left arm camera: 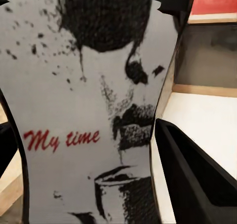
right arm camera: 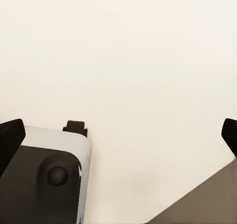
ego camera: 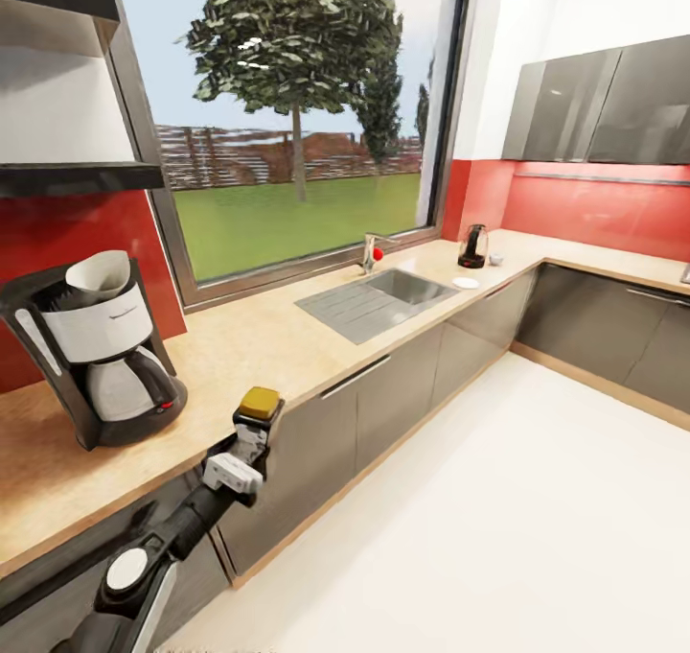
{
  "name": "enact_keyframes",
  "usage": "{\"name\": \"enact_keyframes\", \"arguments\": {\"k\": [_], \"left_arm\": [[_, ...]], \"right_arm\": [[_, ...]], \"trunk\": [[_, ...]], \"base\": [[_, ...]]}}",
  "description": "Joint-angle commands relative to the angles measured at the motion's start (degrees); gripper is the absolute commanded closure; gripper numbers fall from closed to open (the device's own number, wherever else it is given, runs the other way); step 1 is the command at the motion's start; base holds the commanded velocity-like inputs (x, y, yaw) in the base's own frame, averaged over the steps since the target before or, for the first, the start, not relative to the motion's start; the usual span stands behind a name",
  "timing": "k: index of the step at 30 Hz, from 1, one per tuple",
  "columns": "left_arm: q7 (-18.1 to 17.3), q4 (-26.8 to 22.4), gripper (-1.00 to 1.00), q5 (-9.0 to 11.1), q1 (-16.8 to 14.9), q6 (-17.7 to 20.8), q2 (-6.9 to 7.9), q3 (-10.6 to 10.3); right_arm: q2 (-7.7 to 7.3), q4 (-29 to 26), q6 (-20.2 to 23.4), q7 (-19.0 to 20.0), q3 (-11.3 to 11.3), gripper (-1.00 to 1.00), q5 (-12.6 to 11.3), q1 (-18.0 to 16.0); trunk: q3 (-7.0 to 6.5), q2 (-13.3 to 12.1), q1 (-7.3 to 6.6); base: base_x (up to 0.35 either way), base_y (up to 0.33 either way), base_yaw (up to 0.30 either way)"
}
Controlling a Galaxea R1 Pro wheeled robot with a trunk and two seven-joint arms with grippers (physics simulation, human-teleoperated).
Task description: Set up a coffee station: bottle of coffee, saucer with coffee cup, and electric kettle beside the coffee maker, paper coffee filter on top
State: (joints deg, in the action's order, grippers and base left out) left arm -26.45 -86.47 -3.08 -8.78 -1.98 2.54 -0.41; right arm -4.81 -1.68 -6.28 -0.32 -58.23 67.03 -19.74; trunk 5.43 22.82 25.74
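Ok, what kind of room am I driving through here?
A home kitchen, by the look of it: a long light beige wood-look countertop over grey cabinet fronts, a steel sink with a tap under a big window, and a black-and-white drip coffee maker.

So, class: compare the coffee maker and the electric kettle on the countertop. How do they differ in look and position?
The coffee maker has a white front panel and a paper filter on top; the electric kettle is rounded and dark. The coffee maker stands near the left gripper; the kettle sits far off beyond the sink. Both stand upright on the countertop.
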Motion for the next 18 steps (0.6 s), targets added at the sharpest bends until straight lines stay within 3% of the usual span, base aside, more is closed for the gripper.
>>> {"name": "enact_keyframes", "arguments": {"k": [1,8,18], "left_arm": [[0.0,0.1,1.00,-0.1,1.7,-2.0,0.01,0.1],[0.7,0.5,1.00,0.4,8.8,-7.6,-0.15,0.2],[0.9,0.5,1.00,0.6,9.9,-8.1,-0.58,0.1]], "right_arm": [[-0.02,0.0,-0.2,0.0,-0.5,-1.00,0.5,0.0],[-0.02,0.0,-0.2,0.0,-0.5,-1.00,0.5,0.0],[-0.10,0.0,-0.2,0.0,-0.7,-1.00,0.4,0.0]], "trunk": [[0.11,0.1,0.04],[0.11,0.1,0.04],[0.11,0.1,0.04]], "base": [[0.000,0.000,0.272],[0.000,0.000,0.251],[0.000,0.000,0.020]]}}
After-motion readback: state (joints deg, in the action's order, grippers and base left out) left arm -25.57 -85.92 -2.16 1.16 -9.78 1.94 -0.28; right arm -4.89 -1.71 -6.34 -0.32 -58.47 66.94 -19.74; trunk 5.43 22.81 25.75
